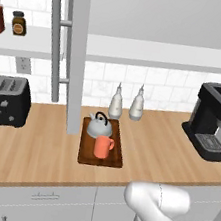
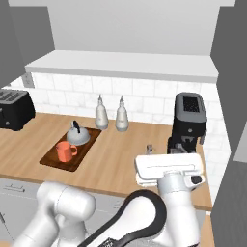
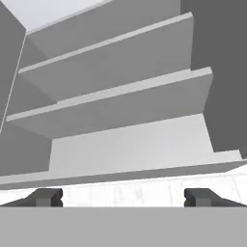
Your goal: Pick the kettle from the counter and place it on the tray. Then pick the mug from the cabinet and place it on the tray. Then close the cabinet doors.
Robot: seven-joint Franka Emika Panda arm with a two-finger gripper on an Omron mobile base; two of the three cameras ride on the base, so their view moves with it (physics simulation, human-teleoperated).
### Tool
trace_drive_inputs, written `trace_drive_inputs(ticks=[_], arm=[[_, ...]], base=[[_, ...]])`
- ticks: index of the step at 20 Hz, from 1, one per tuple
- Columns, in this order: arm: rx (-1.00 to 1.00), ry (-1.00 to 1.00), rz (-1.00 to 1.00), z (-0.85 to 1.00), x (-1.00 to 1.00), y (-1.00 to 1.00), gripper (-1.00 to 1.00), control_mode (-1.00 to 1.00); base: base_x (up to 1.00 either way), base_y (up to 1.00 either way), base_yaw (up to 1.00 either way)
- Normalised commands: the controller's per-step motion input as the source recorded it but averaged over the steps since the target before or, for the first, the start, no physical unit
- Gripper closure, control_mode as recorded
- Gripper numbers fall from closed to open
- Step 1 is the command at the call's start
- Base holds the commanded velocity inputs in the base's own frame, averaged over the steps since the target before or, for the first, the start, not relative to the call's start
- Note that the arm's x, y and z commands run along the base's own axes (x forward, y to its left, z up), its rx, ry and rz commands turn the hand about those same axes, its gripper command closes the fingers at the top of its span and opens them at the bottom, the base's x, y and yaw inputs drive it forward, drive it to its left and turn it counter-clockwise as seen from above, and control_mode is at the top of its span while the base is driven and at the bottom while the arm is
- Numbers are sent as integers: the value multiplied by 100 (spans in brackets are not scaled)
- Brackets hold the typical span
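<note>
The gripper (image 3: 123, 198), fingers spread wide and holding nothing, faces up at the cabinet (image 3: 120, 120) shelves. Well below it, the kettle (image 1: 100, 125) and mug (image 1: 103, 147) (touching) sit on the tray (image 1: 117, 160) mid-counter (image 1: 35, 151).

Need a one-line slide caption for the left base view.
Kettle and mug sit together on the tray on the counter; cabinet door stands open.
</note>
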Motion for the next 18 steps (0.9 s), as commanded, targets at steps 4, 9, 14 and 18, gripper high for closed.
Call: trace_drive_inputs(ticks=[4,9,14,18], arm=[[-5,-21,-5,32,-22,-45,-100,-100],[-3,-14,-12,30,0,-42,-100,-100],[0,-11,-15,5,-14,-43,-100,-100],[-7,0,-10,-3,0,-13,-100,-100]], base=[[0,0,0],[0,0,0],[0,0,0],[0,0,0]])
